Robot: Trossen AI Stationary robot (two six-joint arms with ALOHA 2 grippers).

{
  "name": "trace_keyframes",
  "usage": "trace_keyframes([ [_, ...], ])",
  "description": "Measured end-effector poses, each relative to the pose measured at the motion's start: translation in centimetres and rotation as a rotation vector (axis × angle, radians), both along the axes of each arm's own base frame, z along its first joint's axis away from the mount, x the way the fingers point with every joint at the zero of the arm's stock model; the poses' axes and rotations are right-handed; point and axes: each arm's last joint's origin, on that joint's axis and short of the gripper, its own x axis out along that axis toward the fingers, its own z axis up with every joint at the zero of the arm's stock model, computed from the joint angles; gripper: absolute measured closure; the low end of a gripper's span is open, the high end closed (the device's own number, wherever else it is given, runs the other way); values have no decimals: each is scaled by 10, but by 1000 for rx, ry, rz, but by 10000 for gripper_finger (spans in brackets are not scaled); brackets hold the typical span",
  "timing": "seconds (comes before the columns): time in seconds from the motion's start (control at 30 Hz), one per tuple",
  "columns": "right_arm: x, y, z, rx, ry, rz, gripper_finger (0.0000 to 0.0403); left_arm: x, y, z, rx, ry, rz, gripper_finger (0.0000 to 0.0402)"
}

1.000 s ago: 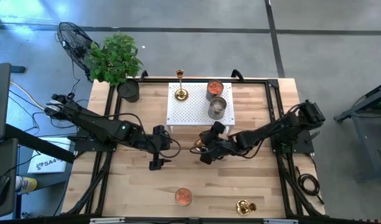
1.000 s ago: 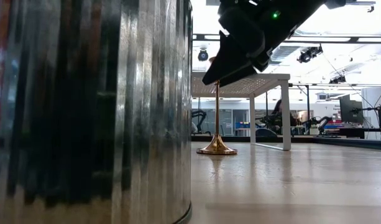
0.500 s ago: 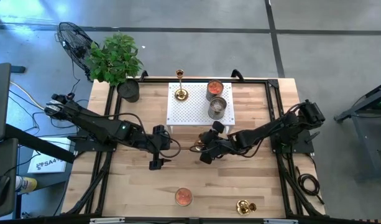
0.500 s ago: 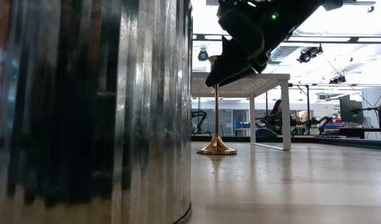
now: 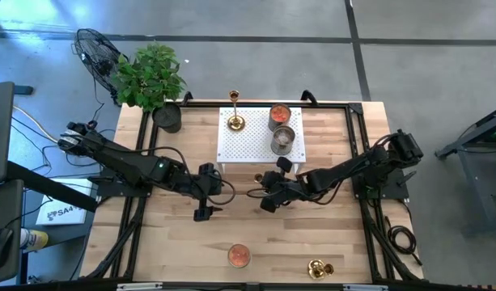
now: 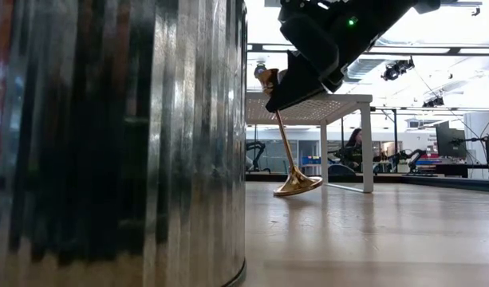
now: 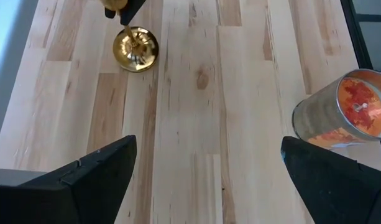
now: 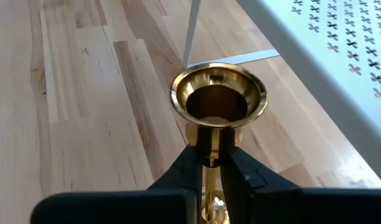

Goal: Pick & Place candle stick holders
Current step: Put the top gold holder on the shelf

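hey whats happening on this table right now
The right pincer has shut on the stem of a tall brass candlestick in front of the white perforated stand, just below its cup. The candlestick is tilted, its base tipped on the wooden table. The left pincer hangs open nearby, holding nothing. Another candlestick stands on the stand beside two candle tins.

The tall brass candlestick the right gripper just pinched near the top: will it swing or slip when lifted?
Likely yes. The candlestick already leans, its base tipped on one edge, so it may pivot in the right gripper. The polished stem looks slippery, and the fingers pinch only a narrow neck under the cup. It looks stiff, probably bottom-heavy.
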Motion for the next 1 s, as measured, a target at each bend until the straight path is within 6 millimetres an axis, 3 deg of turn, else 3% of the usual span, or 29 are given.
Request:
trace_keyframes([
  [0.53,9,17,15,-24,-147,167,378,3,-1,3,-10,-46,6,8],
  [1.0,12,23,49,-84,-354,350,378,12,-3,14,-16,-187,-4,8],
])
